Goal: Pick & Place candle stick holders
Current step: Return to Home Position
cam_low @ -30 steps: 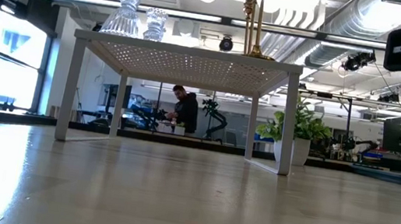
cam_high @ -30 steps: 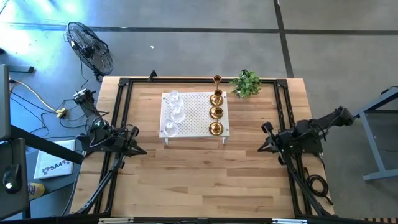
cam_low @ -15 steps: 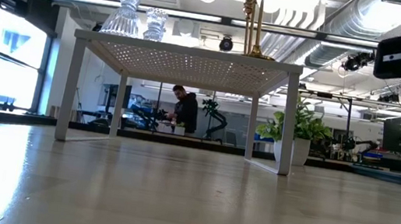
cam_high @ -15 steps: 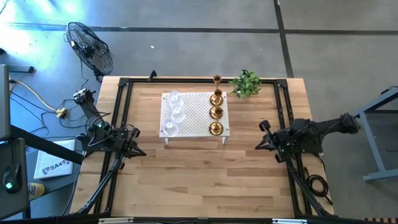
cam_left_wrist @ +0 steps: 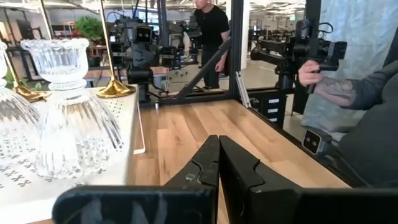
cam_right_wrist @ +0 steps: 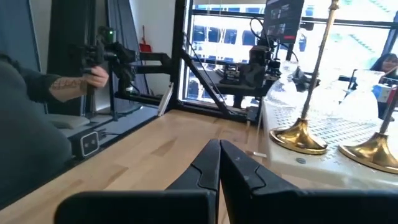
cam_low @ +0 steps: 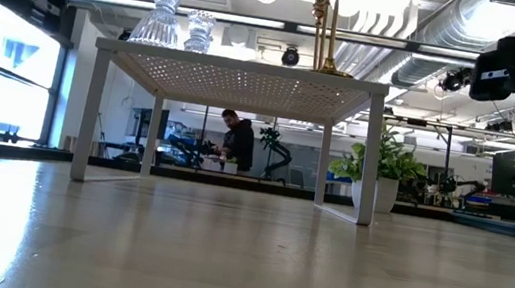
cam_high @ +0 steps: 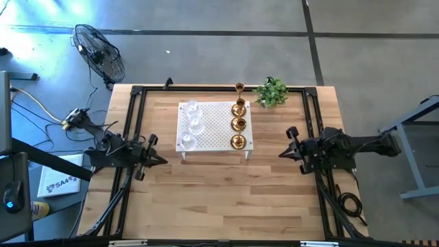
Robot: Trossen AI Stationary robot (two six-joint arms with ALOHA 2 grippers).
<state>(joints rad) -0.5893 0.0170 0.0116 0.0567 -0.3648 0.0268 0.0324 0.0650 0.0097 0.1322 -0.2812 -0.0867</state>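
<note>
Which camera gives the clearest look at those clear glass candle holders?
The left wrist view: one glass holder stands close up, its ribs clear. The high view shows three as small pale shapes, the low view two side-on, the right wrist view only faint ones far off.

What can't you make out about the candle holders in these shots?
- Low view: gold candle holders, tops cut off by the upper edge.
- High view: glass candle holders, too small and clear against the white platform to show detail.
</note>
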